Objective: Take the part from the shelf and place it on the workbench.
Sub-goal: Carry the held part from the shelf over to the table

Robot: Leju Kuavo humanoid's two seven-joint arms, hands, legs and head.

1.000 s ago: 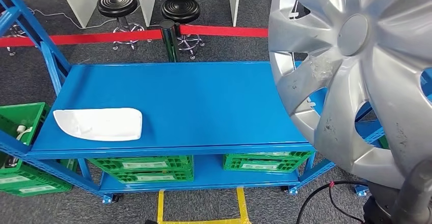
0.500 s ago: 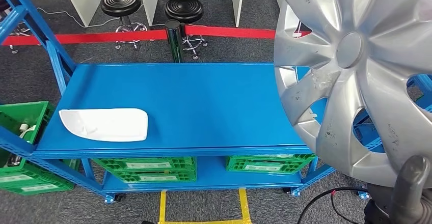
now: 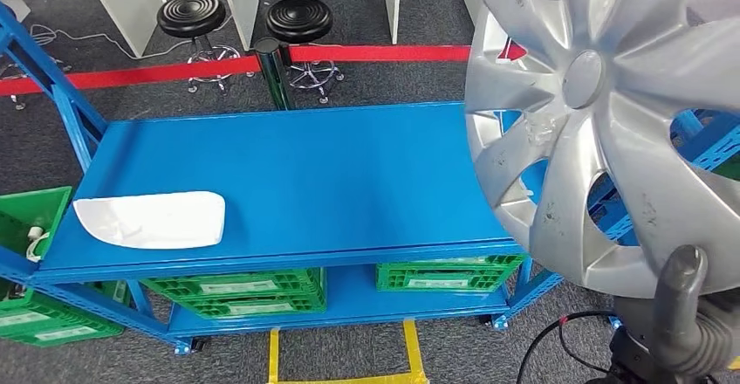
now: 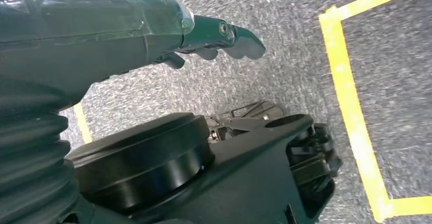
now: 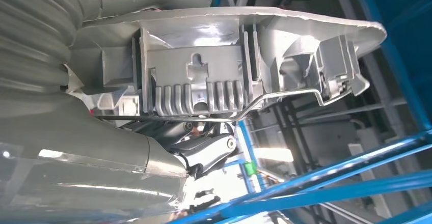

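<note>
A large silver hubcap (image 3: 602, 113) hangs upright in the air at the right of the head view, past the right end of the blue workbench (image 3: 332, 174). My right hand (image 3: 685, 305) grips its lower rim from below. In the right wrist view my right hand (image 5: 153, 152) clamps the hubcap's ribbed back (image 5: 229, 71), with a wire ring running along it. My left hand (image 4: 219, 35) hangs beside my body over the grey floor, holding nothing, its fingers loosely extended.
A white moulded part (image 3: 150, 219) lies at the bench's left end. Green crates (image 3: 236, 290) sit on the lower shelf and a green bin (image 3: 26, 218) stands at the left. Stools (image 3: 194, 13), red barrier tape (image 3: 375, 52), yellow floor tape (image 3: 410, 349) and a black cable (image 3: 558, 332) surround the bench.
The camera has shifted, so the bench sits a little further left in the picture. The hubcap stays in my right hand and has tipped slightly upward.
</note>
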